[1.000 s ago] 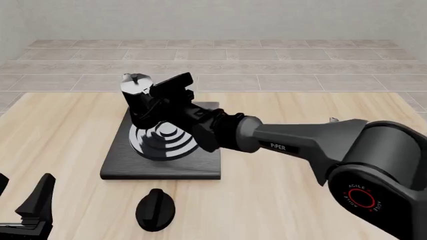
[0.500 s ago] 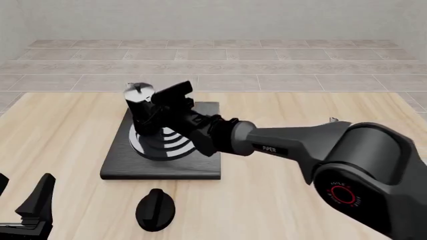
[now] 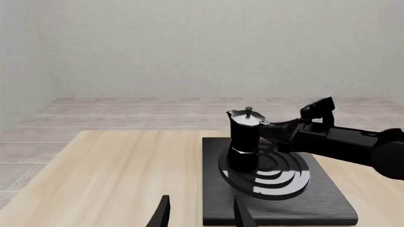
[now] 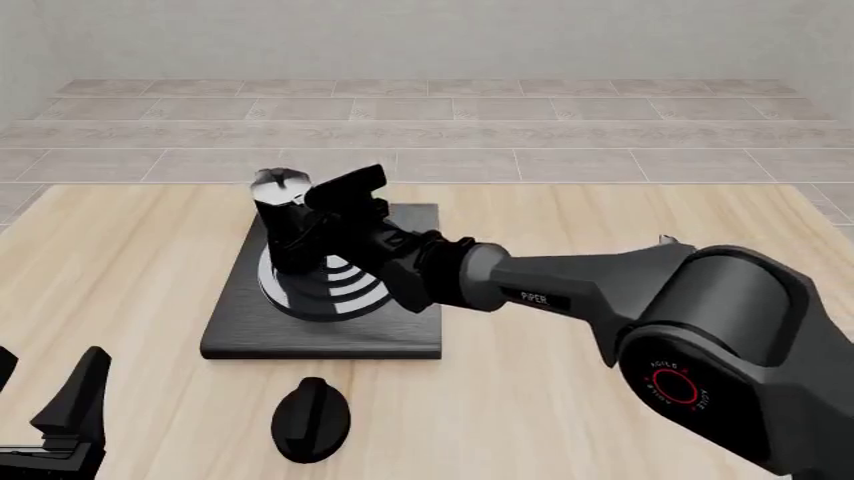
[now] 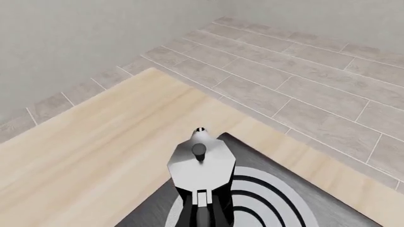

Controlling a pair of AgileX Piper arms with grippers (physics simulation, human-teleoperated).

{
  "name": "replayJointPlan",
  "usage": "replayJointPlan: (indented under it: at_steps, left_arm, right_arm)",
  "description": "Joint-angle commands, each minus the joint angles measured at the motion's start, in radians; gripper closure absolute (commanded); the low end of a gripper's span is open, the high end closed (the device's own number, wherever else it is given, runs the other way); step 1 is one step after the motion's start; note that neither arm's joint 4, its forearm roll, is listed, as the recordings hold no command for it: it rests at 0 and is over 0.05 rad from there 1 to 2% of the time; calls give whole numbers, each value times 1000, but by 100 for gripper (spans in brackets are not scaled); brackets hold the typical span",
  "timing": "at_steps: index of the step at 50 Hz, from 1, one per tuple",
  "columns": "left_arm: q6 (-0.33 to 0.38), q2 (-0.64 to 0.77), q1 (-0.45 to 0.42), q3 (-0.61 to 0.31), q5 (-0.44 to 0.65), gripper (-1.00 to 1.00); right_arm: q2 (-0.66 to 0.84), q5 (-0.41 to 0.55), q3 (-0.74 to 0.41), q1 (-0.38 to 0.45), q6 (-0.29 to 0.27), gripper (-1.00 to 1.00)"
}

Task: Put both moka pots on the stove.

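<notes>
The one moka pot in view, glossy black with a silvery lid, stands upright on the ringed burner of the stove. My right gripper reaches in from the right and is shut on the pot's side handle. The left wrist view shows the same pot on the stove, with the right gripper at its handle. From the right wrist I look down on the lid and the stove; the fingertips show at the bottom edge. My left gripper is open and empty at the near left.
A black oval knob lies on the wooden table just in front of the stove. A small pale tip pokes up behind the right arm; what it is cannot be told. The right arm spans the table's middle.
The right gripper has lowered the moka pot onto the burner rings over the last second. The left arm has not moved.
</notes>
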Motion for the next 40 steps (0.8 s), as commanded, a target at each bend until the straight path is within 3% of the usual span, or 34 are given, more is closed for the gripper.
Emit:
replayJointPlan:
  at_steps: [1,8,9,23,40]
  left_arm:
    - [0,0,0,0,0,-100]
    - [0,0,0,0,0,-100]
    - [0,0,0,0,0,-100]
    - [0,0,0,0,0,-100]
    - [0,0,0,0,0,-100]
  right_arm:
    - [-10,-5,-5,4,12,100]
    - [-12,-13,7,9,-4,100]
    - [-10,-9,5,6,-8,-100]
    - [-26,-10,17,5,-3,-100]
    - [-175,-2,147,43,-25,-100]
